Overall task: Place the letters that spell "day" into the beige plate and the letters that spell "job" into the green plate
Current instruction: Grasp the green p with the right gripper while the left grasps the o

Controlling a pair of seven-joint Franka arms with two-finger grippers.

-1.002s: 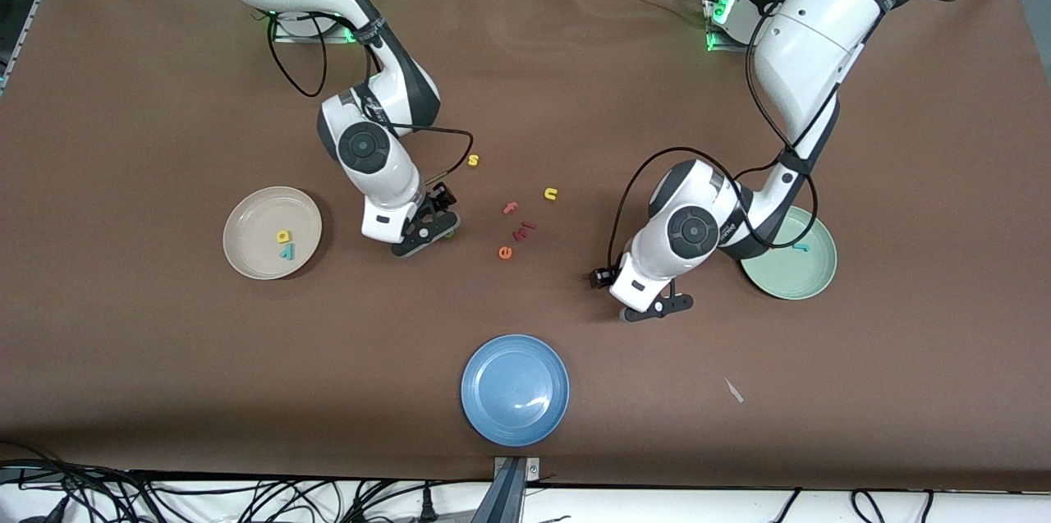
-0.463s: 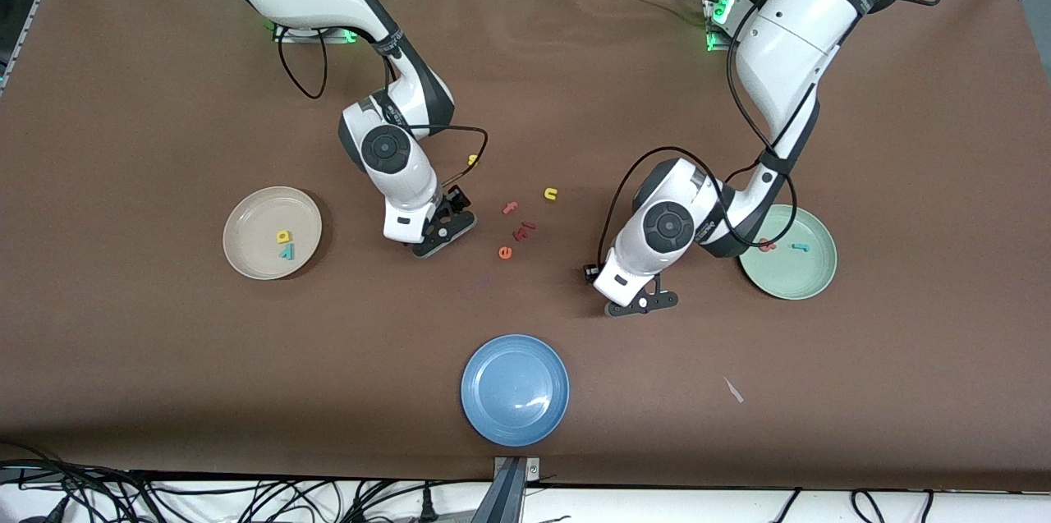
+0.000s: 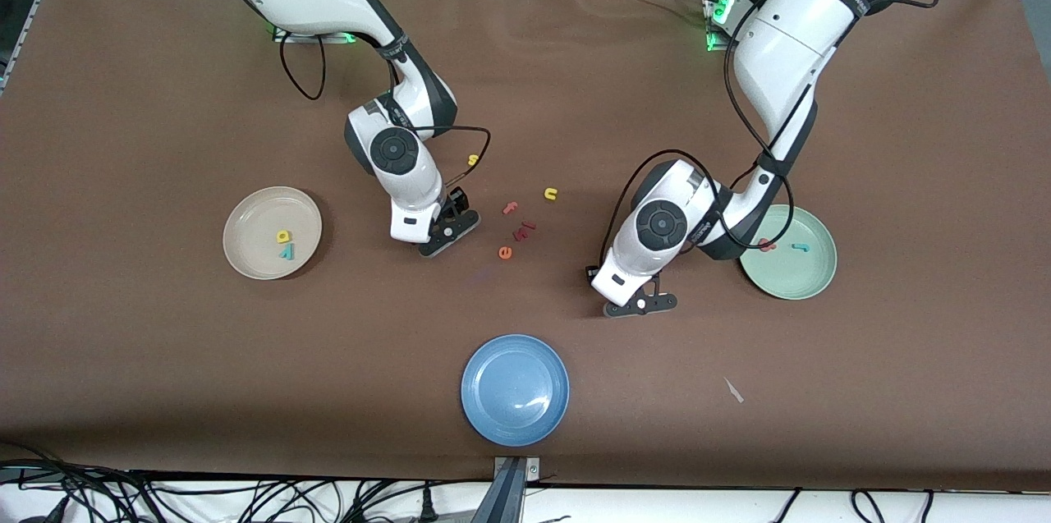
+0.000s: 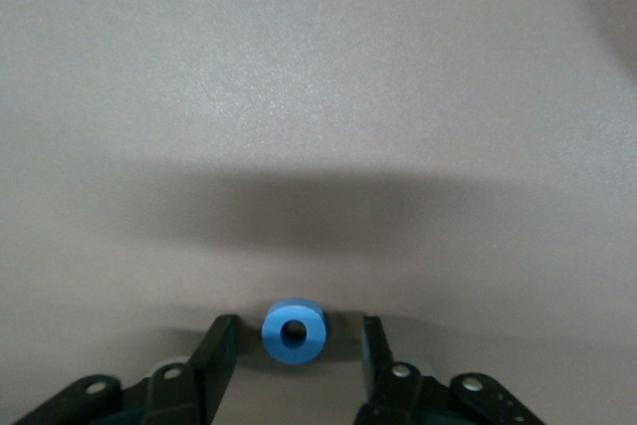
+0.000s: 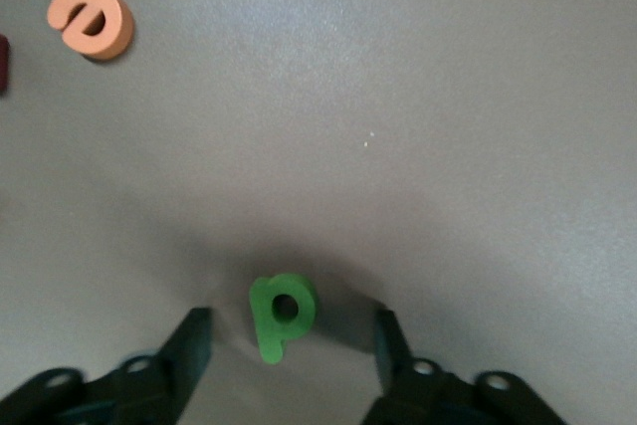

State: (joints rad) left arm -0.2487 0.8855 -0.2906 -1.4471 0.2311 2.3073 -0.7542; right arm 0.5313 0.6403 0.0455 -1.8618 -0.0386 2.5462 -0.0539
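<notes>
My left gripper (image 4: 297, 325) is low over the table, open, with the blue ring-shaped o (image 4: 295, 330) between its fingers and a gap on each side. In the front view that gripper (image 3: 641, 305) sits beside the green plate (image 3: 809, 281), which holds the teal j (image 3: 800, 247) and the salmon b (image 3: 767, 245). My right gripper (image 5: 291, 318) is also open, straddling the green d (image 5: 282, 314) without touching it. It (image 3: 448, 232) is between the beige plate (image 3: 246, 219) and the loose letters. That plate holds the yellow a (image 3: 283, 236) and the teal y (image 3: 286, 253).
Loose letters lie mid-table: yellow s (image 3: 473, 160), pink f (image 3: 511, 208), yellow u (image 3: 551, 194), a dark red piece (image 3: 525, 229) and orange e (image 3: 505, 253). A blue plate (image 3: 515, 389) sits nearest the front camera. A white scrap (image 3: 733, 390) lies near it.
The right gripper has shifted toward the loose letters. The left gripper has slid a little away from the green plate, which uncovers the salmon b.
</notes>
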